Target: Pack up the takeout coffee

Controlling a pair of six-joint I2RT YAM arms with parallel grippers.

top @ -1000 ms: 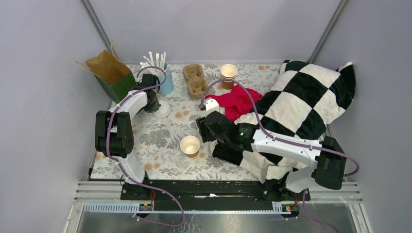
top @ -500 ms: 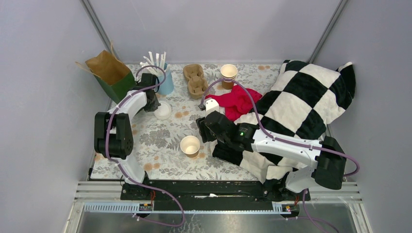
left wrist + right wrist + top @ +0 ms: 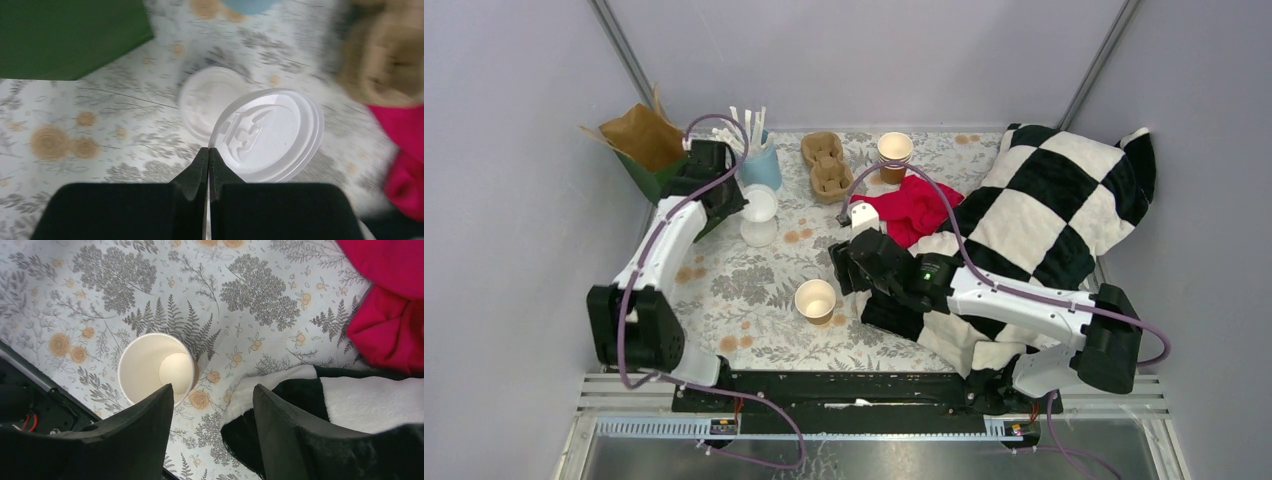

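Pinching the rim of a white lid (image 3: 270,132), the left gripper (image 3: 208,152) fingers meet, above a second lid (image 3: 202,100) on the table (image 3: 754,285). Right gripper (image 3: 212,390) fingers stand wide, higher than and to one side of the open-topped paper cup (image 3: 155,367) near table centre.

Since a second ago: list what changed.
The left gripper closed on a lid at its rim and lifted it off a second lid. The right gripper, open higher than and to one side of the cup, and everything else stayed put.
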